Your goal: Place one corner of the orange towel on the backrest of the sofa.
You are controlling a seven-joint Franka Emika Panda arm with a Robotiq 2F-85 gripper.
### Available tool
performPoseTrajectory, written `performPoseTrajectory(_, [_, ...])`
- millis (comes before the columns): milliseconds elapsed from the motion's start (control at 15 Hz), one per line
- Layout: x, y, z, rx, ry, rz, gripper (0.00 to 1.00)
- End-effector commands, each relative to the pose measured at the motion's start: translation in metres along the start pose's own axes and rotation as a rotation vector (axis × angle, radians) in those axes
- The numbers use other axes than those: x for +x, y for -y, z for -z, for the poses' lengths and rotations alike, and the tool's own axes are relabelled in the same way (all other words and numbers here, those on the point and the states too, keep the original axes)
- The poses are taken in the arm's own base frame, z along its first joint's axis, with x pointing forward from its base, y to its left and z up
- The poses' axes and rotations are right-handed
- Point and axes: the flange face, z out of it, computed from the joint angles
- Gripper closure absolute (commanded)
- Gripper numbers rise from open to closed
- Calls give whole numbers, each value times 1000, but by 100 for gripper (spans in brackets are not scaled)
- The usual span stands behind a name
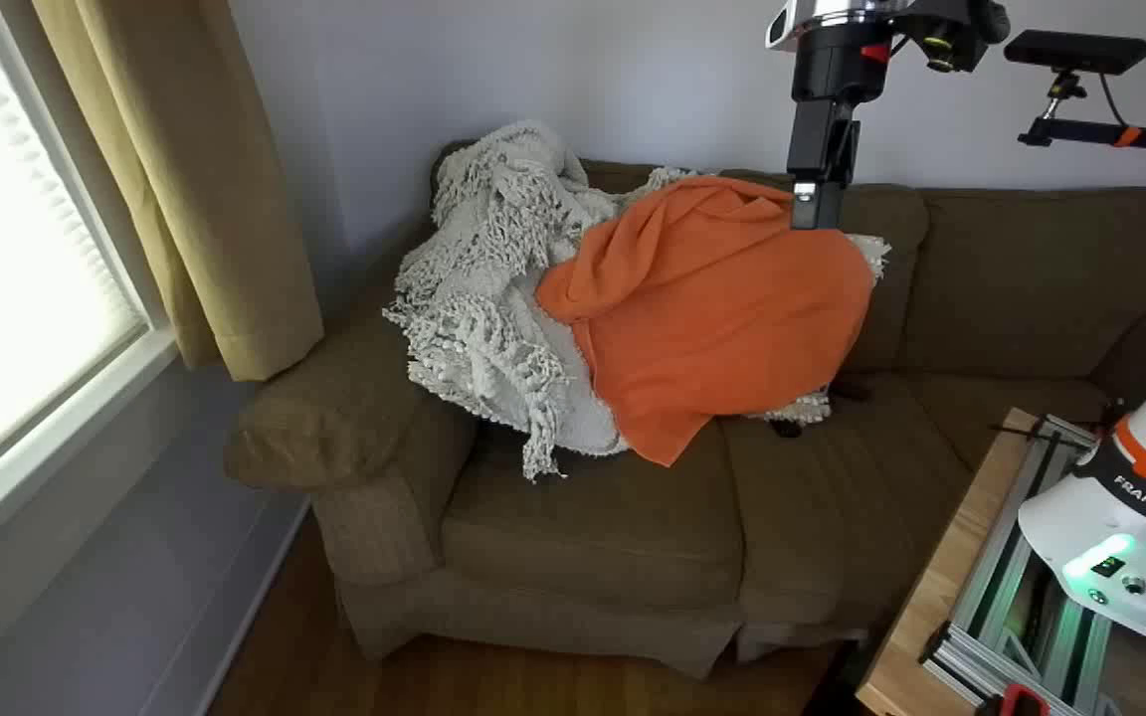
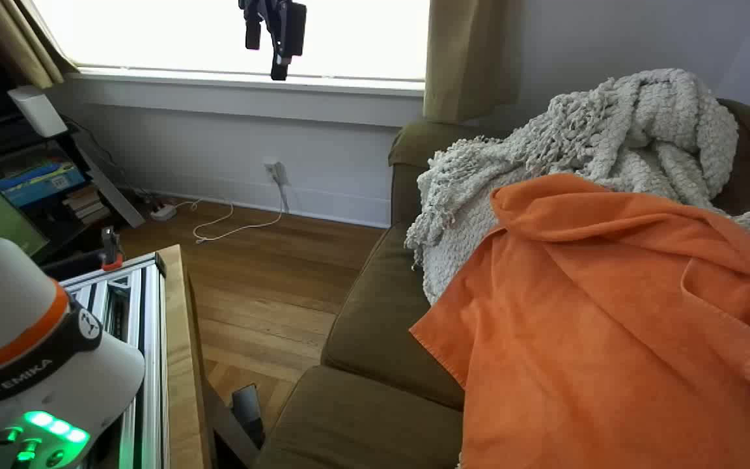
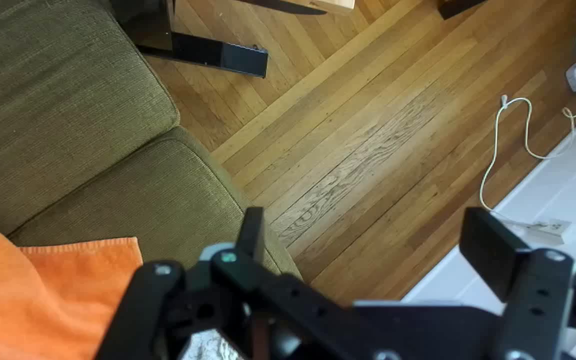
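The orange towel (image 1: 732,308) lies crumpled over a white knitted blanket on the brown sofa. It also shows in an exterior view (image 2: 577,352) and at the lower left of the wrist view (image 3: 28,300). Its upper edge lies high, near the top of the sofa's backrest (image 1: 1041,268); I cannot tell whether it touches the backrest. One corner hangs down over the seat. My gripper (image 1: 817,214) is up in the air, apart from the towel. In the wrist view the gripper (image 3: 363,245) has its fingers wide apart with nothing between them. It also shows in an exterior view (image 2: 266,62).
The white blanket (image 1: 483,298) covers the sofa's corner and reaches under the towel. The sofa arm (image 1: 314,428) stands beside the curtain (image 1: 205,199) and window. The robot base stands on a wooden table (image 1: 931,607) in front of the sofa. A white cable (image 3: 490,160) lies on the floor.
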Motion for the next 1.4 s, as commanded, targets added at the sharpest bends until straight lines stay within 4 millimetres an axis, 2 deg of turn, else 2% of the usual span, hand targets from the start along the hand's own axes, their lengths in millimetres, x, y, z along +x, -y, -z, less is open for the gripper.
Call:
performPoseTrajectory(0, [0, 0, 0, 0, 1, 0, 0])
performPoseTrajectory(400, [0, 0, 0, 0, 1, 0, 0])
performPoseTrajectory(533, [16, -20, 9, -27, -73, -43, 0])
performPoseTrajectory(800, [54, -97, 37, -200, -254, -104, 0])
performPoseTrajectory(1000, [81, -156, 51, -297, -336, -166, 0])
performPoseTrajectory(1200, [103, -210, 46, -433, -330, -196, 0])
performPoseTrajectory(1333, [115, -244, 35, -518, -245, -203, 0])
